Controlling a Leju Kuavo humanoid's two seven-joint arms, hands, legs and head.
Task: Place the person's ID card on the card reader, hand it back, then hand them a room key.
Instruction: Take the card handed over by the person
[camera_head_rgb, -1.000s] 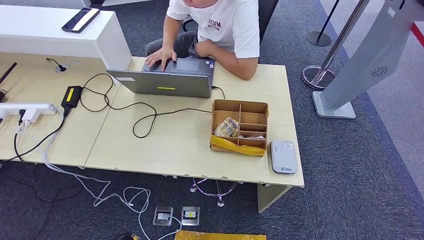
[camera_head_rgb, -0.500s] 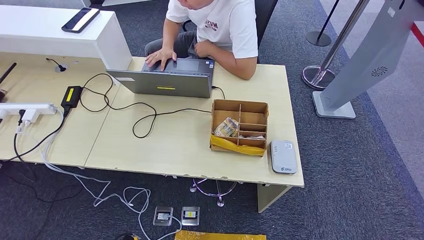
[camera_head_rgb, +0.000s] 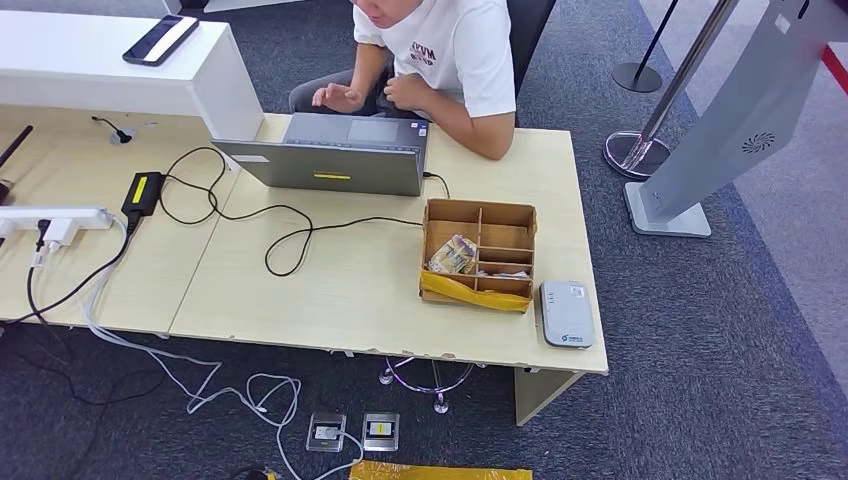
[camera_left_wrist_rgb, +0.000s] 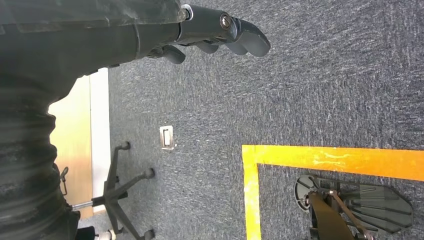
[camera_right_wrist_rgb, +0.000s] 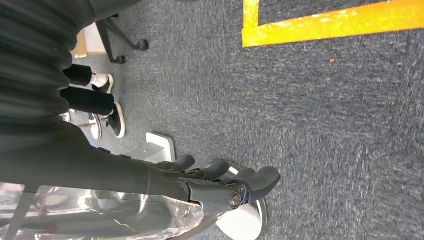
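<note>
A grey-white card reader (camera_head_rgb: 566, 313) lies flat at the table's near right corner. Just left of it stands a divided cardboard box (camera_head_rgb: 479, 254) holding a yellowish packet (camera_head_rgb: 453, 255) and some flat items. A person in a white T-shirt (camera_head_rgb: 455, 50) sits behind the laptop with one hand (camera_head_rgb: 337, 97) raised off the keyboard. My left hand (camera_left_wrist_rgb: 220, 32) hangs over grey carpet, fingers loosely apart and holding nothing. My right hand (camera_right_wrist_rgb: 220, 185) also hangs low over carpet, fingers apart and holding nothing.
A grey laptop (camera_head_rgb: 330, 160) stands at the table's far side, with a black cable (camera_head_rgb: 290, 235) looping across the middle. A power strip (camera_head_rgb: 55, 218) and charger (camera_head_rgb: 143, 190) lie at the left. A grey kiosk stand (camera_head_rgb: 700, 150) and stanchion base (camera_head_rgb: 632, 152) are on the right.
The person has lifted a hand off the laptop keyboard and holds it in the air. Everything on the table stays where it was.
</note>
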